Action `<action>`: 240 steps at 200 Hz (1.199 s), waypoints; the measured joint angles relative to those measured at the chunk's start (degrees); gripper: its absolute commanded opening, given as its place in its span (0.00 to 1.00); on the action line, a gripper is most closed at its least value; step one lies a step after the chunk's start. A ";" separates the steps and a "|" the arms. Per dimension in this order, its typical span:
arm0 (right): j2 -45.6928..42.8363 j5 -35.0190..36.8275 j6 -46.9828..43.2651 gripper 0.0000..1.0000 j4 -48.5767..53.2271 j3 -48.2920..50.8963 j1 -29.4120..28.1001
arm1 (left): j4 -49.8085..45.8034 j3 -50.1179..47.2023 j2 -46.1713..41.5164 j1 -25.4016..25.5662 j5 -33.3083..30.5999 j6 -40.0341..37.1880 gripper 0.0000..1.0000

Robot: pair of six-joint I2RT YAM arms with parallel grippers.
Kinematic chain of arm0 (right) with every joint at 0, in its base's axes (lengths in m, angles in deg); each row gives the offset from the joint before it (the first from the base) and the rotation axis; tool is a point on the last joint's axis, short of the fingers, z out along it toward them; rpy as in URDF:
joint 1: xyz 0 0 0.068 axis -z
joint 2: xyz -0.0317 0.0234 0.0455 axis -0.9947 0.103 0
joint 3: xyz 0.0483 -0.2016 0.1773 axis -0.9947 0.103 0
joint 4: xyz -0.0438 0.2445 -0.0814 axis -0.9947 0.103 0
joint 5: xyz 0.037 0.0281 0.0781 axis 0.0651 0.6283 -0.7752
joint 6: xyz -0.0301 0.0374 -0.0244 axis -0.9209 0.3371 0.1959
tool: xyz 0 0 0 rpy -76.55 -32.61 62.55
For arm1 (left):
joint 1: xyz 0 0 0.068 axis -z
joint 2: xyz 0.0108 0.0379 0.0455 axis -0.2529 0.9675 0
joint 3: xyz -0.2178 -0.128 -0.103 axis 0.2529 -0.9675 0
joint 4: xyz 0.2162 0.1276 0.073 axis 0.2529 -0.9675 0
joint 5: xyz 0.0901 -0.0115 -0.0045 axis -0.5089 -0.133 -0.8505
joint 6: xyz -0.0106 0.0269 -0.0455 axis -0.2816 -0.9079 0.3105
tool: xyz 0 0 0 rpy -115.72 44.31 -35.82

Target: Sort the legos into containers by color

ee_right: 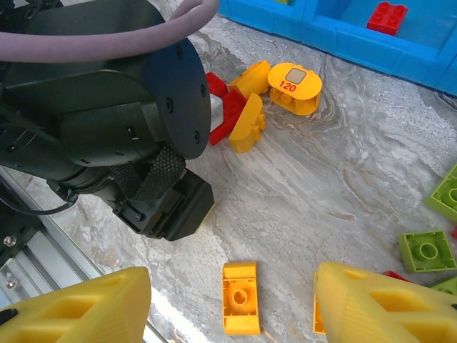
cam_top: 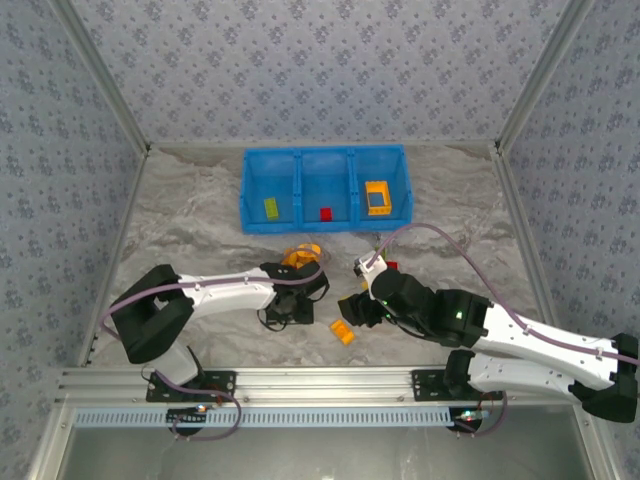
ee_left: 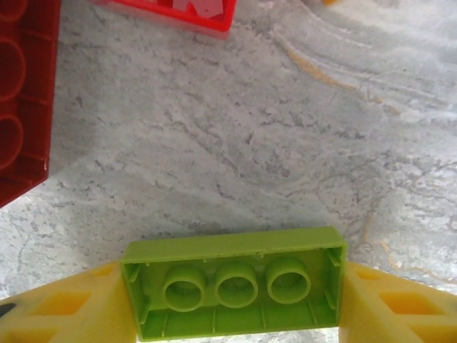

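Left pincer (ee_left: 232,296) is gripping a green brick (ee_left: 235,251) end to end, best kept squarely pinched while travelling to the bin's (cam_top: 325,226) left compartment, already holding green.

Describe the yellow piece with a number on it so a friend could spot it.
Find the long blue bin at the far side of the table. Just in front lies a small heap of red and yellow bricks, the yellow piece at its edge. Unlike its neighbours, it has a rounded top with a grey patch and the red number 120.
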 measured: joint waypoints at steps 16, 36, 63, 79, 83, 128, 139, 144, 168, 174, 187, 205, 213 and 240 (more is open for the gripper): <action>-0.26 0.00 0.15 0.65 0.00 0.00 0.00 | 0.09 0.15 0.04 0.02 -0.15 -0.31 0.55; -0.46 0.00 0.15 0.65 0.00 0.00 0.00 | -0.87 0.68 0.02 0.17 -1.36 -0.44 0.55; -0.48 0.17 0.13 0.65 0.04 -0.39 0.00 | -6.60 5.11 -2.89 0.44 -4.48 -1.49 0.55; -0.42 0.72 0.04 0.65 0.00 -1.66 0.00 | -10.03 10.58 -7.08 -0.98 -5.86 -3.34 0.55; -0.31 0.96 -0.07 0.65 0.02 -2.23 0.00 | -10.43 11.85 -8.04 -1.77 -5.79 -3.98 0.55; 8.17 2.60 -2.08 0.64 -5.99 -10.25 1.01 | -11.96 25.29 -11.19 -19.65 -5.44 -14.01 0.54; 11.23 2.64 -2.43 0.64 -8.35 -11.93 1.92 | -12.33 29.22 -8.15 -23.17 -4.74 -16.41 0.54; 12.61 2.64 -2.51 0.64 -9.35 -12.59 2.47 | -12.55 31.28 -6.32 -24.68 -4.31 -17.62 0.54; 18.75 2.64 -2.56 0.63 -12.48 -16.59 5.25 | -12.39 40.39 3.61 -30.80 -2.62 -22.64 0.54; 20.04 2.64 -2.56 0.63 -13.14 -17.75 5.84 | -12.37 42.18 5.70 -31.93 -2.25 -23.50 0.54; 22.95 2.64 -2.47 0.63 -13.46 -21.05 7.08 | -12.66 46.62 10.86 -34.38 -1.18 -25.46 0.53; 25.33 2.64 -2.08 0.64 -14.05 -24.59 8.50 | -12.83 53.27 17.90 -36.92 -0.44 -27.67 0.53; 25.81 2.62 -1.73 0.63 -14.47 -25.40 9.09 | -12.79 56.26 20.94 -37.64 -0.04 -28.50 0.53; 26.75 1.66 0.42 0.63 -15.28 -26.03 12.07 | -12.85 64.17 28.98 -38.73 1.16 -30.21 0.51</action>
